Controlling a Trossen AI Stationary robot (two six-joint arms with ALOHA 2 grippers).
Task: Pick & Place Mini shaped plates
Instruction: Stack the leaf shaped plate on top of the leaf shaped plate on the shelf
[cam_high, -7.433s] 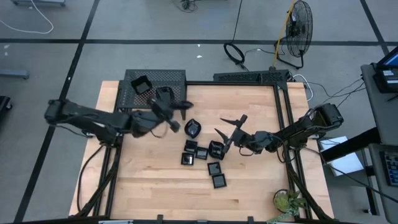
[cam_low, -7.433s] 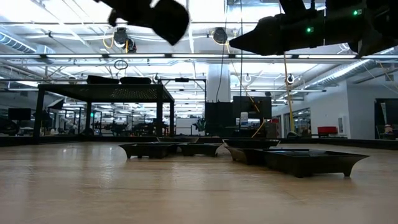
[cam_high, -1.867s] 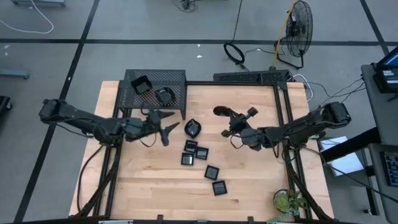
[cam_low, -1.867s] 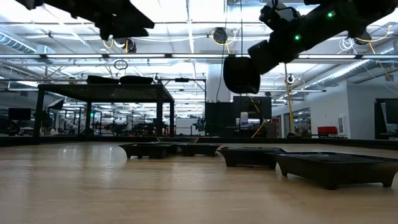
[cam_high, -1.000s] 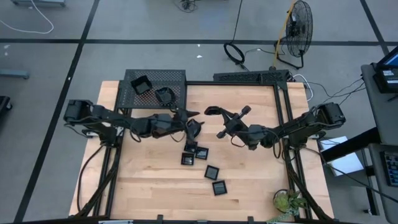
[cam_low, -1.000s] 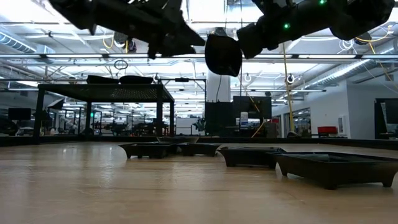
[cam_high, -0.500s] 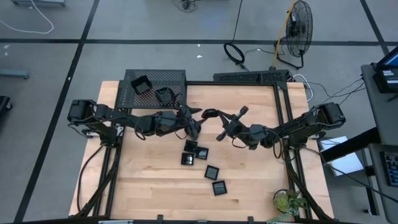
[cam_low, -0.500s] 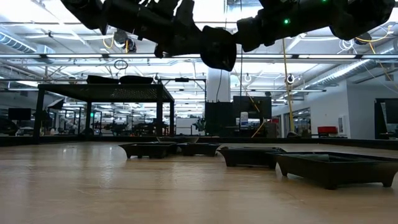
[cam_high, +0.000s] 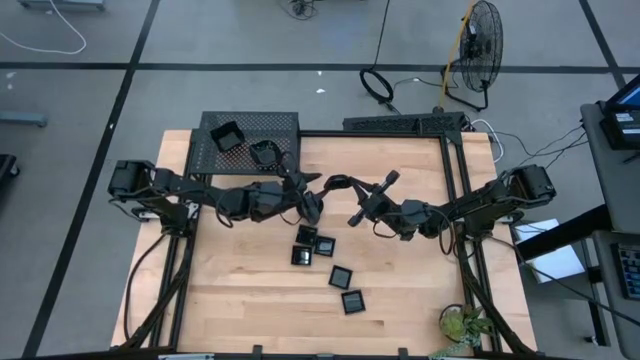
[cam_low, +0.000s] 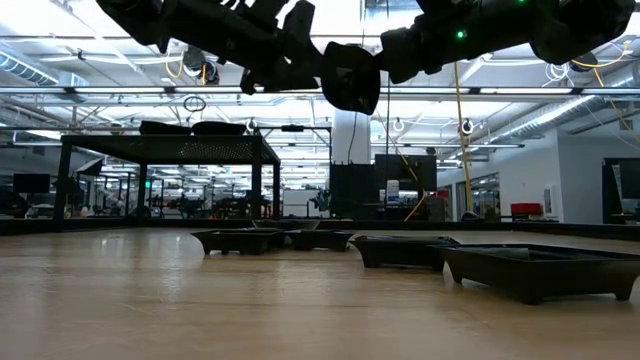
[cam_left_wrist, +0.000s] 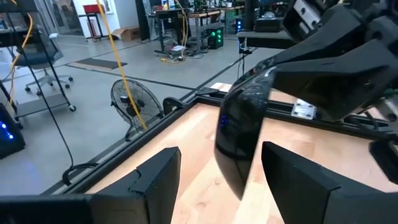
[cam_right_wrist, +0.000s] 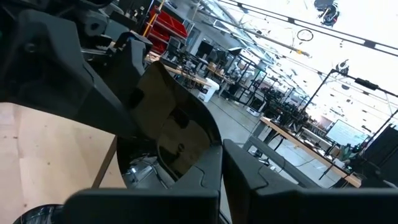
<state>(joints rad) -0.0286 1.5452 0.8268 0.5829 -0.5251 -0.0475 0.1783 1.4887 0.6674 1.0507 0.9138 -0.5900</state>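
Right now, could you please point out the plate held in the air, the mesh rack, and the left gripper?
held plate (cam_low: 350, 75): low view, its dark underside.
mesh rack (cam_high: 275, 128): high view, bare mesh top.
left gripper (cam_left_wrist: 217, 171): left wrist view, between its open fingertips.

rack (cam_high: 250, 137) — table's far-left corner | fan (cam_high: 478, 48) — floor | plant (cam_high: 462, 325) — near-right corner

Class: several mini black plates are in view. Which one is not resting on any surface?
The rounded plate held in the air by the right gripper, between the open fingers of the left gripper. The others lie on the table or the mesh rack.

We're standing in a big open robotics workshop. Workbenches (cam_right_wrist: 292, 140) and a floor fan (cam_high: 478, 45) are sitting beyond the wooden table (cam_high: 240, 290).
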